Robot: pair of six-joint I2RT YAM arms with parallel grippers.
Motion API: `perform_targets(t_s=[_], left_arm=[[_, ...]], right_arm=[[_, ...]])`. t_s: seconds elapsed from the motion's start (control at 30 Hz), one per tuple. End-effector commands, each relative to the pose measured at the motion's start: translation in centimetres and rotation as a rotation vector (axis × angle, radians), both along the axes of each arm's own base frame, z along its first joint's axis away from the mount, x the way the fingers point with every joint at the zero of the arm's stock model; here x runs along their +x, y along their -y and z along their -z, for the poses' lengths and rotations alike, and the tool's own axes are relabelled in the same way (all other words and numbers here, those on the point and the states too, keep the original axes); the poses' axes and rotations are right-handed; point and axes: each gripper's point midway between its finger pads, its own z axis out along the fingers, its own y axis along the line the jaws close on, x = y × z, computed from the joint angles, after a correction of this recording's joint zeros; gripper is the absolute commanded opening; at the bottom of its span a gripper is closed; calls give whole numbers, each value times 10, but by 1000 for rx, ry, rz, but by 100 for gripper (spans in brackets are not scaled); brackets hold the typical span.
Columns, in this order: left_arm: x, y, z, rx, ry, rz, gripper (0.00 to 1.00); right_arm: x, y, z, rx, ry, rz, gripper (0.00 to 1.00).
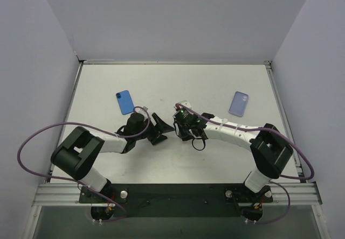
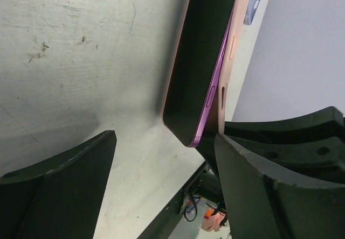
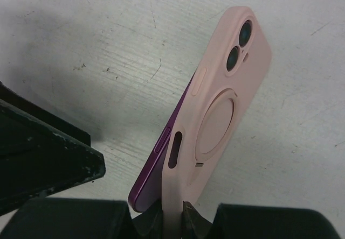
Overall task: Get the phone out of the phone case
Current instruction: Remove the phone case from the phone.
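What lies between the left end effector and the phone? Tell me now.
Only bare table, per the left wrist view: the open left end effector faces the phone, whose pink case the right end effector clamps.

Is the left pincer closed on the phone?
No: in the left wrist view the left pincer has its fingers wide apart, not clamped on the phone, which sits in the pink case.

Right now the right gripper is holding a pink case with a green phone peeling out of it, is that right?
No, the phone is purple, not green. The right wrist view shows its purple edge peeling out of the pink case, which the right gripper holds at its bottom end.
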Motion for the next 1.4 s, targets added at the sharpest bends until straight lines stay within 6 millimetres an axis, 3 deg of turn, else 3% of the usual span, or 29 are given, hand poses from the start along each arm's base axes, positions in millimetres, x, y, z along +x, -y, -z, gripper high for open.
perform_targets(t_s=[0.0, 0.33, 0.37, 0.63, 0.67, 0.97, 1.2, 1.37], left_arm=[[0, 24, -18, -50, 178, 128, 82], [-4, 49, -6, 127, 227, 222, 75], [-3, 45, 2, 181, 208, 203, 74], [15, 46, 6, 274, 219, 164, 66], [12, 44, 14, 308, 194, 173, 65], [28, 42, 18, 456, 209, 91, 56], [32, 47, 26, 485, 208, 69, 42], [30, 38, 40, 651, 165, 44, 37]], right_arm=[[-7, -10, 9, 87, -64, -4, 0], [-7, 0, 8, 117, -86, 12, 0], [-7, 1, 9, 116, -86, 12, 0], [-7, 8, 7, 119, -87, 21, 0], [-8, 9, 7, 118, -88, 21, 0], [-8, 10, 5, 131, -93, 23, 0], [-10, 11, 1, 163, -101, 23, 0], [-12, 12, -3, 204, -114, 29, 0]])
